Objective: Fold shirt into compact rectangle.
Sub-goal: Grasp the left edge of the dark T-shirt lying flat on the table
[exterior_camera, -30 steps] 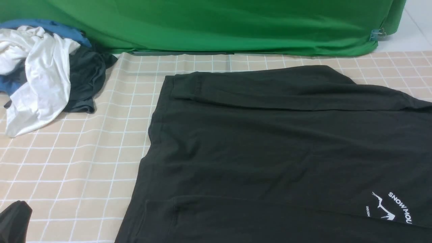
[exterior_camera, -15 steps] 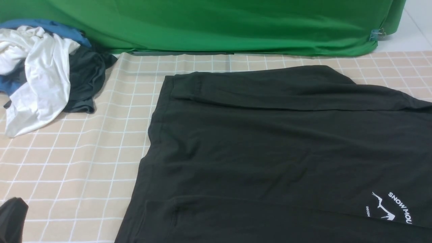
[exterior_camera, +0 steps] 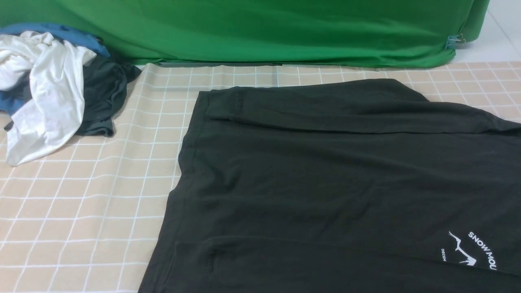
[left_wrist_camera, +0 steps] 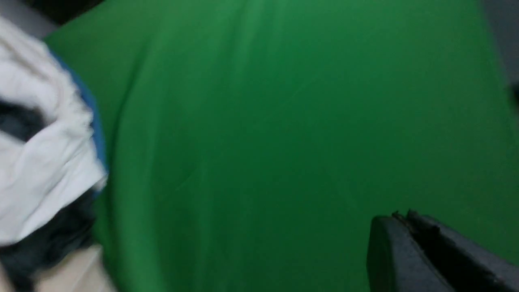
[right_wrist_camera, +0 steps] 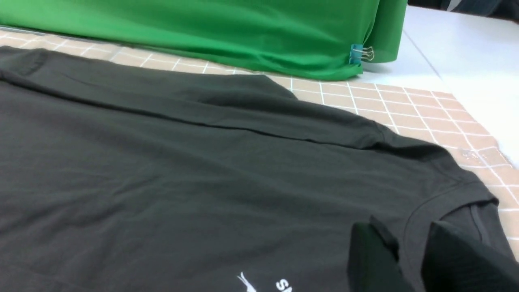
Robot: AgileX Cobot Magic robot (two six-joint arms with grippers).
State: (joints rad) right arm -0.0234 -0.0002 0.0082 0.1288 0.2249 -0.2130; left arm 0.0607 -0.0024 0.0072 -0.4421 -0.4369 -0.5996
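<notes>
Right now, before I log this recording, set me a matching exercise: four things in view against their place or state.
Things: 1 shirt; 2 white garment; 3 green backdrop; 4 binder clip.
States: a crumpled at far left; b spread on the checked mat; c fastened to the backdrop's right end; d draped along the far edge.
Pairs: 1-b, 2-a, 3-d, 4-c.

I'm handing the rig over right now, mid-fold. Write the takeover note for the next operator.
Left gripper: shut, empty, facing the green backdrop; out of the front view.
Right gripper: jaws apart in the air, well above the black shirt; no grip visible.
Shirt: flat on the checkered tablecloth; clothes pile at far left.
Done: the far and near long edges look folded inward.
Left: fold crosswise into a compact rectangle.
</notes>
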